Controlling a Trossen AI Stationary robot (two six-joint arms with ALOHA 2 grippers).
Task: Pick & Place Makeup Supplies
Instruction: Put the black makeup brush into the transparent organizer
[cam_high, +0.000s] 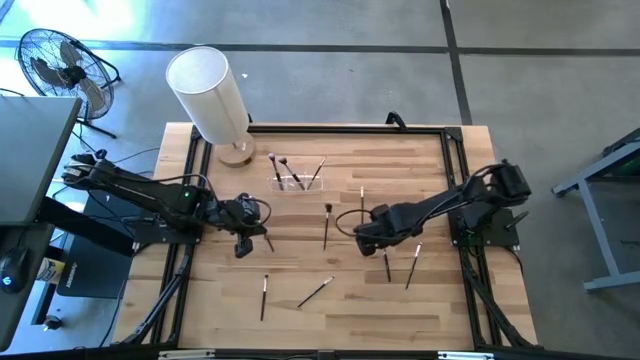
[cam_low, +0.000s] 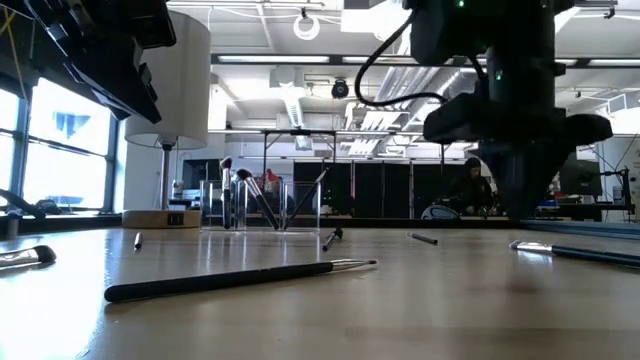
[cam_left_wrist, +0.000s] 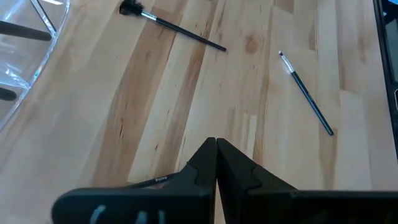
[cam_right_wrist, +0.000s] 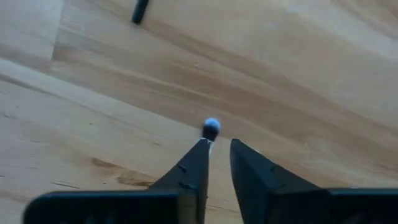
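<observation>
right hand (cam_right_wrist: 217, 149) low over worktop (cam_high: 400, 310) — fingers slightly apart at brush (cam_right_wrist: 211, 129) end | left hand (cam_left_wrist: 216, 152) pressed together — empty | brush: slim, dark, rounded tip

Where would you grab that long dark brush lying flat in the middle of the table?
Grip the slim dark-handled brush at mid-handle, coming straight down from above, jaws across its width. It lies flat on the wooden table, clear of other brushes, bristle head toward the clear plastic holder.

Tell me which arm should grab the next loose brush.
Right, probably. The right pincer is slightly open with a brush tip just ahead of its fingers. The left pincer is shut, and the brushes its wrist view shows lie farther off.
</observation>
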